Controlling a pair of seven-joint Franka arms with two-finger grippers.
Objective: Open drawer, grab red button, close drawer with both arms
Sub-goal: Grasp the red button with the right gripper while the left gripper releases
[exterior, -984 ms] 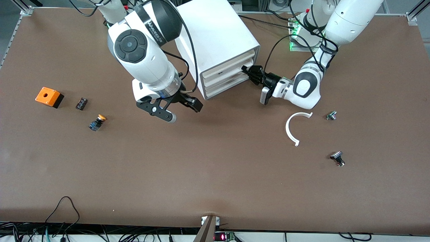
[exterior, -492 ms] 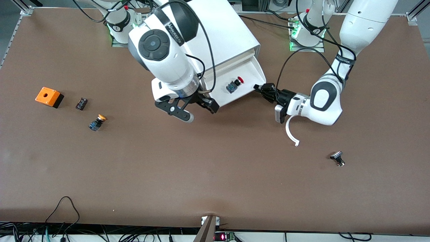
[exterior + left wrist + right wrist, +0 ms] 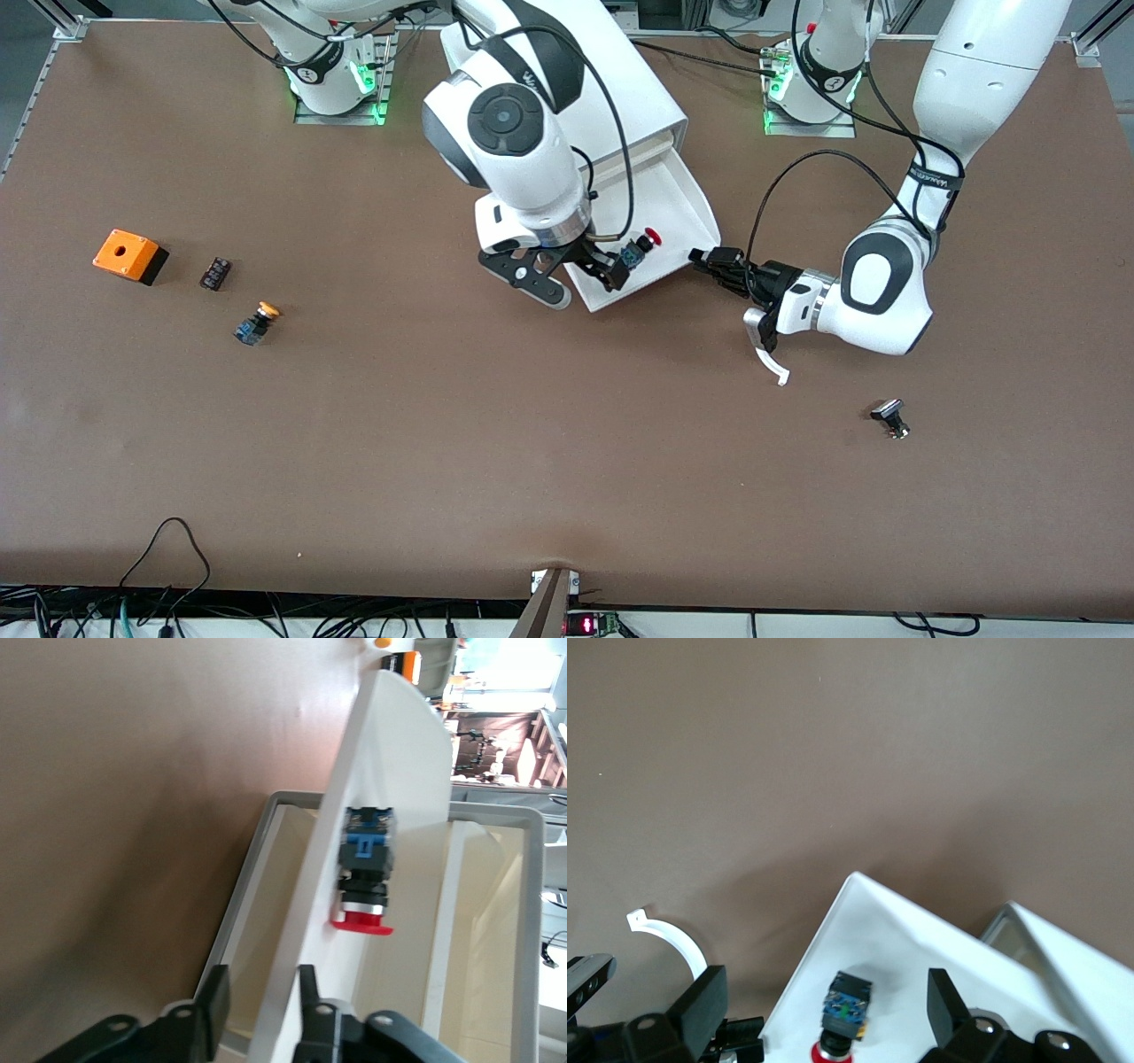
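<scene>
the drawer (image 3: 660,232) is pulled out of the cabinet (image 3: 576,80) near the table's (image 3: 443,443) robot-side edge. the button (image 3: 640,247) lies in it. the left tool (image 3: 709,260) is letting go of the drawer's front; the right tool (image 3: 576,282) hangs spread wide and empty over the button.

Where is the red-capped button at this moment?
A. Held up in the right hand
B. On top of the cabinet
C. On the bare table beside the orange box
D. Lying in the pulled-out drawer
D: the red-capped button lies on the floor of the open drawer, under the open right hand, ungripped.
</scene>
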